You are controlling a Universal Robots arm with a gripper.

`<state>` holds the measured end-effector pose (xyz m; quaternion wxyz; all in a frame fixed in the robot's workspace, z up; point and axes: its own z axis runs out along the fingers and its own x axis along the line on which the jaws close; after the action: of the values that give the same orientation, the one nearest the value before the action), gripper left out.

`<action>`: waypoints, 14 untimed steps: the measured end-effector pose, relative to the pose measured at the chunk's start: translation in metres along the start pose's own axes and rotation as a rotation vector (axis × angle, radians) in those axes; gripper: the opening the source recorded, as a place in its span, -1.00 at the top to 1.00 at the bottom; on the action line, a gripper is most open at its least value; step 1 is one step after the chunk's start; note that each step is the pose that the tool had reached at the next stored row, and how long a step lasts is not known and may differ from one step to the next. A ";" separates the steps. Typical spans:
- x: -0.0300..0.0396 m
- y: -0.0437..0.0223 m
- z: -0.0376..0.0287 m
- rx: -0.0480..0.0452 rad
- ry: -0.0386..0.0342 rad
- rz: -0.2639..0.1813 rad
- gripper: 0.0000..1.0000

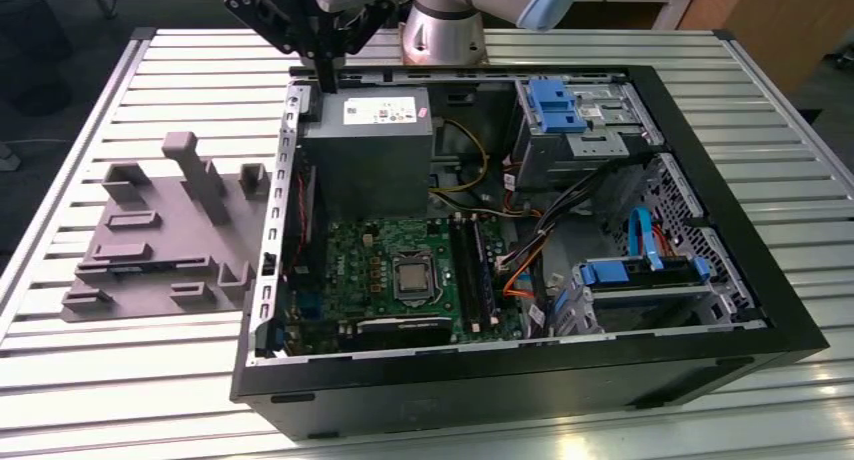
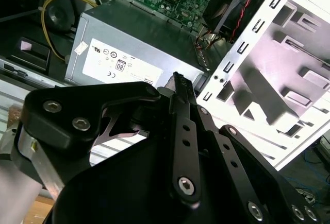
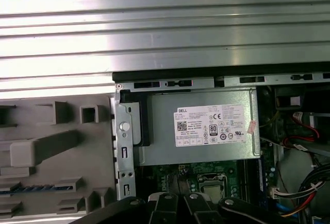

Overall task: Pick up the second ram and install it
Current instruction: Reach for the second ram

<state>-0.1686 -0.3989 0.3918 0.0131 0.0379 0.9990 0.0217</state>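
Status of gripper (image 1: 327,88): clenched, apparently empty. Located second ram (image 1: 131,270) at nine o'clock in the exterior view, seated in grey holder (image 1: 147,220), axis nine-to-three.

High exterior view overlooks the open black computer case (image 1: 534,382); both wrist views sit close over its grey metal power-supply box (image 2: 129,38) (image 3: 201,152), 11 o'clock.
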 end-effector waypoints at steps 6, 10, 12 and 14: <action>0.0011 -0.0001 0.0001 0.0000 0.0000 0.000 0.79; 0.0019 -0.0002 0.0001 0.0000 0.0000 0.000 0.79; 0.0025 -0.0002 0.0001 -0.0001 -0.0001 0.000 0.79; 0.0030 -0.0002 0.0001 0.0000 0.0000 0.000 0.79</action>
<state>-0.1716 -0.3989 0.3916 0.0131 0.0378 0.9990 0.0217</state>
